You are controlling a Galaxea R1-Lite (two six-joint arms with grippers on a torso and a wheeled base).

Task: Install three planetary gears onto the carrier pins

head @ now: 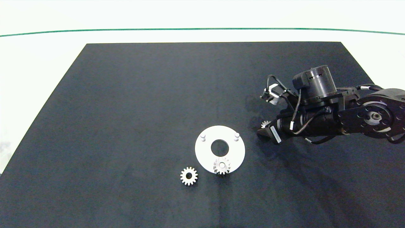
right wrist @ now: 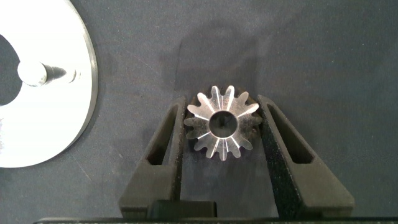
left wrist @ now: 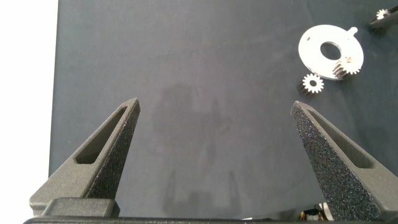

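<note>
Head view: a white carrier disc (head: 202,155) with a large centre hole lies on a black mat (head: 126,110) that covers a white table (head: 38,47). Three carrier pins stand on the disc in a triangle. Two are bare: one on the far left side (head: 202,137) and one on the far right side (head: 236,135). The third, on the near edge of the disc, carries a seated planetary gear (head: 222,166), with the pin top visible in its bore. A second gear (head: 189,176) lies flat on the mat just beside the disc, near its lower left rim, apart from it.

The right gripper (head: 264,129) reaches in from the right and is low over the mat, just beside the right rim of the disc. A third gear (head: 265,123) shows partly at its tip.

Right wrist view: the third gear (right wrist: 222,122) lies flat between the two grey fingers (right wrist: 166,146) of the right gripper (right wrist: 222,124); both fingers are closed against its teeth, one on each side, so that the gear is clamped. The disc rim (right wrist: 74,124) and one bare pin (right wrist: 34,73) lie to one side, apart from the gear.

Left wrist view: the left gripper (left wrist: 216,109) has its fingers (left wrist: 115,134) wide apart with only mat between them, well away from the disc (left wrist: 314,43) and the loose gear (left wrist: 313,83).
</note>
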